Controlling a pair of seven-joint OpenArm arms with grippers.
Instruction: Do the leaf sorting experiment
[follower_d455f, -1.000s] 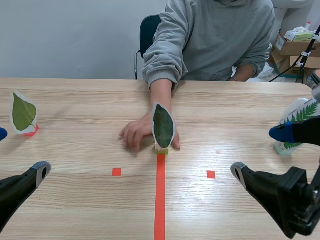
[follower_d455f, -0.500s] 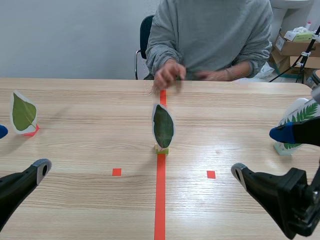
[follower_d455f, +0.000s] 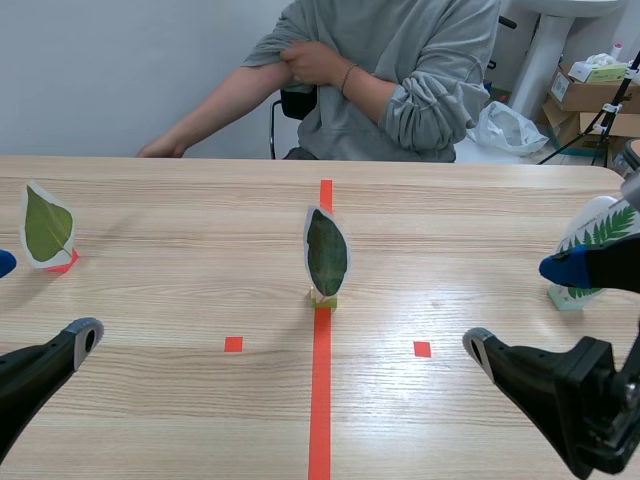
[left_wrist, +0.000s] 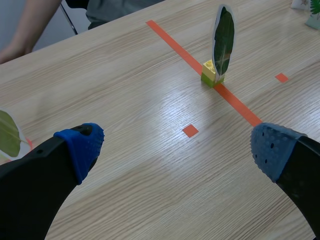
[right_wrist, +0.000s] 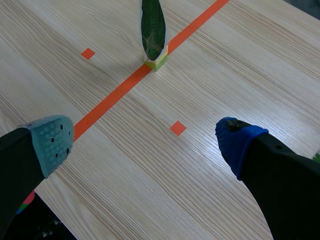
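The middle leaf (follower_d455f: 327, 252) is standing unsorted on the centre line, with the oval leaf (follower_d455f: 46, 228) sitting at nine o'clock and the fern leaf (follower_d455f: 603, 228) at three. Left jaws and right jaws are gaping wide, holding nothing, so the sorting is looking all ahead.

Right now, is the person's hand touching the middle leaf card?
No, the leaf card stands alone on the tape line; the person's hand rests at the table's far edge.

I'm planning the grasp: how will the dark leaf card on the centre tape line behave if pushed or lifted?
The leaf card stands tall on a yellow-green block, so a high push would probably tip it. The thin card likely bends if squeezed. It looks light; gripping the block seems safer.
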